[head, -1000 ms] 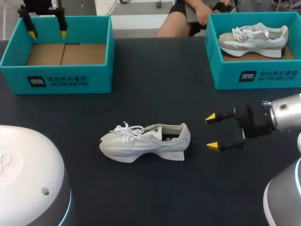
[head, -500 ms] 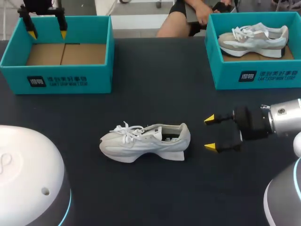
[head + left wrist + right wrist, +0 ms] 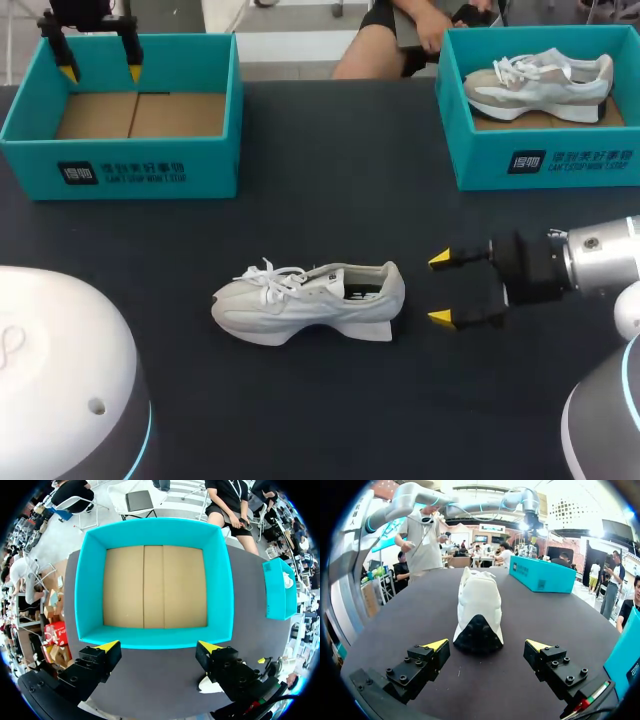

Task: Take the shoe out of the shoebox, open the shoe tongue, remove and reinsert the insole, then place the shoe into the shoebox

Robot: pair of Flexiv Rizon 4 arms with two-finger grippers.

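White mesh and a white sole make up the shoe (image 3: 310, 300), which in the head view stands upright on the dark table (image 3: 330, 160), well apart from both boxes. Its long axis runs across the table from side to side, toe toward my left and heel toward my right. My right gripper (image 3: 440, 288) lies level with the heel, near it but not touching, yellow tips pointing at it; the fingers are spread wide and grip nothing. My left gripper (image 3: 100, 72) hangs over the left shoebox (image 3: 130, 170), fingers likewise spread and holding nothing. The right shoebox (image 3: 540, 160) contains a second shoe (image 3: 540, 82) with its toe toward my left. In the left wrist view, the left gripper (image 3: 159, 647) is wide apart above the near wall of the teal left shoebox (image 3: 90, 580), whose brown cardboard floor is in full view ahead of the fingers. A small white part of the shoe (image 3: 210, 685) shows beside one finger, and the right shoebox (image 3: 276, 592) sits off to the side. In the right wrist view, the right gripper (image 3: 490, 647) is fully parted with the shoe (image 3: 479, 605) directly ahead on its centre line, heel nearest and toe pointing away. The black heel patch sits just beyond the fingertips, clear of both. The left shoebox (image 3: 540, 575) stands further off, beyond the shoe.
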